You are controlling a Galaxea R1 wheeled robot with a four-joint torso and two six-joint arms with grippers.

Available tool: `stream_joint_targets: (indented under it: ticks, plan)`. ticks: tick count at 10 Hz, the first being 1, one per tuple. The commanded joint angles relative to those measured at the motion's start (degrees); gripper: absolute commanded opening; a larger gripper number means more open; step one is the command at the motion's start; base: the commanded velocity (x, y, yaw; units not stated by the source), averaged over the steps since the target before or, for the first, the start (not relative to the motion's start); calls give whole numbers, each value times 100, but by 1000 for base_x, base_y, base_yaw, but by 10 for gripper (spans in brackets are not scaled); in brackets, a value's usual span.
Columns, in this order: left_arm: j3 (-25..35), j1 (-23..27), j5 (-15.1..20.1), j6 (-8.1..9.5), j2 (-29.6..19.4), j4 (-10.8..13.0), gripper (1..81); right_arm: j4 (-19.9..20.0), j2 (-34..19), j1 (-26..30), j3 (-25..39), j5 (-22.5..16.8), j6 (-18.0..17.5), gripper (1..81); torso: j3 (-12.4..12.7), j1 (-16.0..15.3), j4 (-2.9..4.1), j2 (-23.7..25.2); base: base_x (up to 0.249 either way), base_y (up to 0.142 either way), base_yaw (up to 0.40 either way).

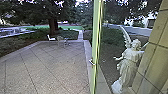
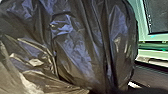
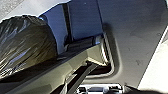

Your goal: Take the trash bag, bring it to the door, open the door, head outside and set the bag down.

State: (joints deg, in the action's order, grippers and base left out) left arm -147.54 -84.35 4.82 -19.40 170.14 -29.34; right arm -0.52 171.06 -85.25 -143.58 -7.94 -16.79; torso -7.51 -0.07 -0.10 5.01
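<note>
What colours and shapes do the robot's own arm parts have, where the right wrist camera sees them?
The jointed bar is angular with flat faces, olive-beige along its length and darker at the edges, and it meets a pale, rounded end piece. A thinner, dark strut branches off it. I cannot make out markings or cables.

Looks out on a paved terrace (image 1: 50, 67), scored with diagonal joints and edged by a paler border (image 1: 87, 55). Has a white chair (image 1: 51, 38) near the far edge, beside more light furniture (image 1: 60, 41). Backs onto a thick tree trunk (image 1: 52, 26), dark foliage (image 1: 75, 13) and a strip of green lawn (image 1: 71, 27). Shows at right a pale winged statue (image 1: 128, 60) (rather like an angel) near a wall (image 1: 155, 52) of tan blocks. Lies in muted daylight.
</note>
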Motion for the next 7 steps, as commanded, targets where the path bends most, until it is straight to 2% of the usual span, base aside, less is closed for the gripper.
stream_joint_targets:
  ticks: [1, 7]
  plan:
    - [58, 300, 450, -20, 2, 25, 10, 17, 27, 311, 86, -358, -9, 811, 0, 0, 0, 0, 77, 0, 0]
    - [50, 300, 450, -20, 2, 16, 10, 17, 45, 302, 42, -358, -9, 811, 0, 0, 0, 0, 77, 0, 0]
